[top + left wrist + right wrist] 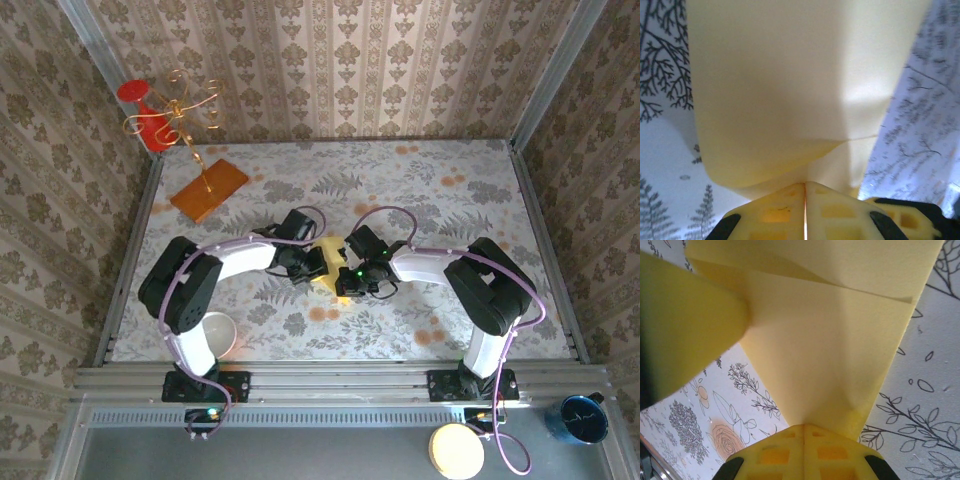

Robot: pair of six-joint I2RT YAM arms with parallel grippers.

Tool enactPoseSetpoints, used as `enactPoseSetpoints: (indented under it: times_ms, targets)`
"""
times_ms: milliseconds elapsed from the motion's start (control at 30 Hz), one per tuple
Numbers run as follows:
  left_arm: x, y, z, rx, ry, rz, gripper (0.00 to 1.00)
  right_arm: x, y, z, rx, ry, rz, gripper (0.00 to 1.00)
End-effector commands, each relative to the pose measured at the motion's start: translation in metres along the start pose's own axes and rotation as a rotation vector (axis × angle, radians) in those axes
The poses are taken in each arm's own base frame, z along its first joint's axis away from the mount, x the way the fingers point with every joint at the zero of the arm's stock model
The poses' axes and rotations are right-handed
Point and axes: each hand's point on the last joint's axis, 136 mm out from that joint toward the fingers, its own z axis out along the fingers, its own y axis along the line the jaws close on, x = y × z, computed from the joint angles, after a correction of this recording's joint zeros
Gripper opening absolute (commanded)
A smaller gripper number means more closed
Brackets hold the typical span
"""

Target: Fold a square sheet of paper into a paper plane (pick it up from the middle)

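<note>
The pale-yellow sheet of paper (pixel 326 250) is in the middle of the table, folded into overlapping layers with creases (pixel 840 340). My left gripper (pixel 314 268) comes at it from the left and my right gripper (pixel 342 274) from the right. In the left wrist view the jaws (pixel 805 186) are pressed together on the paper's edge (pixel 780 90). In the right wrist view the jaws (pixel 804 427) are likewise shut on a narrowing end of the paper. The grippers cover most of it from above, so I cannot tell whether it has the paper plane's shape.
An orange board (pixel 208 188) with a gold wire stand sits at the back left, a red object (pixel 145 115) behind it. A white bowl (pixel 215 333) is beside the left arm's base. Walls enclose the floral table (pixel 450 190).
</note>
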Motion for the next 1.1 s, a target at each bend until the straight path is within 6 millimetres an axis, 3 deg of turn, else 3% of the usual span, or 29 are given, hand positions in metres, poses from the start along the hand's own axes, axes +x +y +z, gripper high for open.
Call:
enactPoseSetpoints:
  times_ms: [0,200,533,867,1067]
  targets:
    - [0.002,-0.019,-0.01,0.065,-0.045,0.095,0.09,0.026,-0.031,0.012,0.108,0.085,0.057,0.03]
    - [0.019,-0.014,0.004,0.055,0.002,0.108,0.07,0.027,-0.032,0.013,0.109,0.093,0.067,0.03]
    - [0.021,0.005,0.02,0.036,0.023,0.073,0.07,0.033,-0.038,0.016,0.125,0.106,0.086,0.03]
    - [-0.008,0.047,0.012,-0.013,-0.033,0.039,0.07,0.074,-0.082,0.022,0.254,0.224,0.126,0.02]
    - [-0.044,0.078,-0.004,-0.059,-0.075,-0.004,0.07,0.074,-0.086,0.019,0.265,0.217,0.137,0.02]
